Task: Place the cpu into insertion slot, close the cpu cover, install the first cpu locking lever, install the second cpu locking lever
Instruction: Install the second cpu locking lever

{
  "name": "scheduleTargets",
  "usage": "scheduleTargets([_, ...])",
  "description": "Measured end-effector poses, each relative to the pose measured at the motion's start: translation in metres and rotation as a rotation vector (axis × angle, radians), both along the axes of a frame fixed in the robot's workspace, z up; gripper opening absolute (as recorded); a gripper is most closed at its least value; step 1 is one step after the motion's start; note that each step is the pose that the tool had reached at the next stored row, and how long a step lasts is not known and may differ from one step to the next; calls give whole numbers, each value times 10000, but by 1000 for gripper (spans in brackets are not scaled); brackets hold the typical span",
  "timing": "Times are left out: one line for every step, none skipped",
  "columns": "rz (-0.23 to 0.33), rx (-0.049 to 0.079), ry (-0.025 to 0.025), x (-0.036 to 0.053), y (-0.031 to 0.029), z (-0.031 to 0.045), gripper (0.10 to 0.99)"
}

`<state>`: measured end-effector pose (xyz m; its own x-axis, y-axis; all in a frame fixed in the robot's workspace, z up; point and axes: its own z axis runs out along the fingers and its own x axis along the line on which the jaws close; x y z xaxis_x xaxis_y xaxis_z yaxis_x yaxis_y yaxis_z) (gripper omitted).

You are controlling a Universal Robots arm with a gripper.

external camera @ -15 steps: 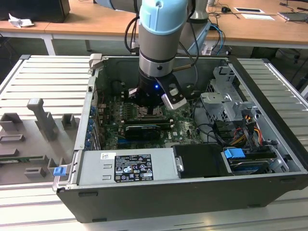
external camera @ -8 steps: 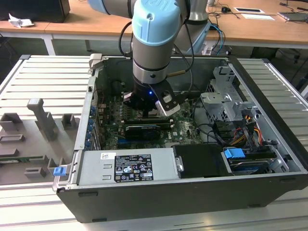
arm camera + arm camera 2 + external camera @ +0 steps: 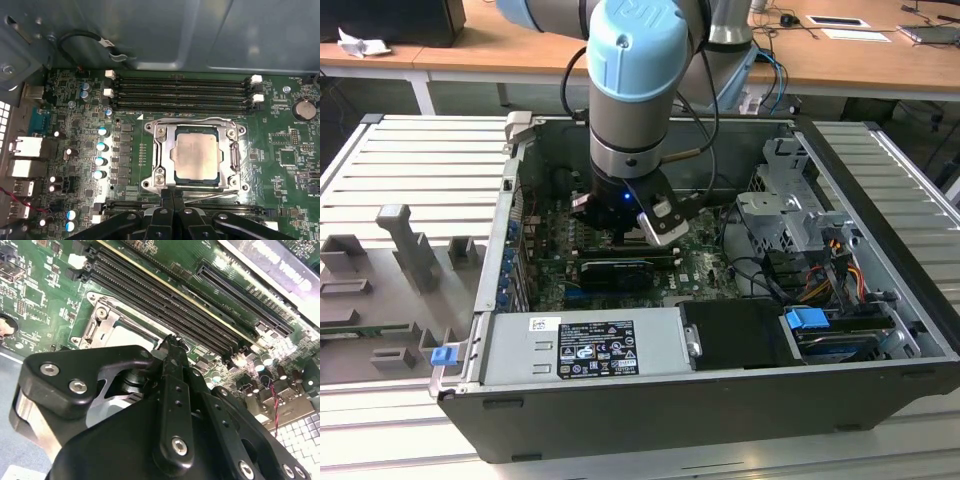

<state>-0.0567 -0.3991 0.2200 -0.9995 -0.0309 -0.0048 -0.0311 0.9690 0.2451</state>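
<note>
In the first wrist view the cpu point(image 3: 196, 152), a pale silvery square, lies in the insertion slot point(image 3: 156, 131) on the green board. The silver cpu cover point(image 3: 169, 150) lies flat around it, framing the chip in its window. One thin wire lever point(image 3: 192, 120) runs along one side of the socket, and another wire lever point(image 3: 215, 194) runs along the opposite side. My gripper point(image 3: 171, 194) is shut, its black fingertips together at that second side's rim, touching or just above it. In the second wrist view my gripper point(image 3: 172, 342) stands over the socket's corner point(image 3: 107, 322). The exterior view has my gripper point(image 3: 625, 215) low inside the case.
Long black memory slots point(image 3: 182, 92) flank the socket, with more slots point(image 3: 130, 205) beside the fingertips. A row of capacitors point(image 3: 101, 147) stands close by. In the exterior view a black expansion card point(image 3: 615, 270), the power supply point(image 3: 585, 345) and a drive cage point(image 3: 790, 215) crowd the case.
</note>
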Motion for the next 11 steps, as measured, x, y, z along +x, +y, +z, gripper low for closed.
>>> scheduleTargets([0,2,0,0,0,-1,106])
scheduleTargets([0,4,0,0,0,-2,106])
scheduleTargets([-1,7,0,-2,0,-3,106])
scheduleTargets([-2,10,0,-6,0,-5,106])
scheduleTargets([0,17,0,-23,-8,-7,106])
scheduleTargets([1,40,-4,-31,-19,-9,106])
scheduleTargets([1,49,-5,-39,-21,-11,106])
scheduleTargets([3,63,-5,-48,-26,-13,106])
scheduleTargets([8,80,-7,-56,-33,-16,106])
scheduleTargets([15,97,-11,-61,-40,-21,106])
scheduleTargets([19,112,-14,-67,-45,-27,106])
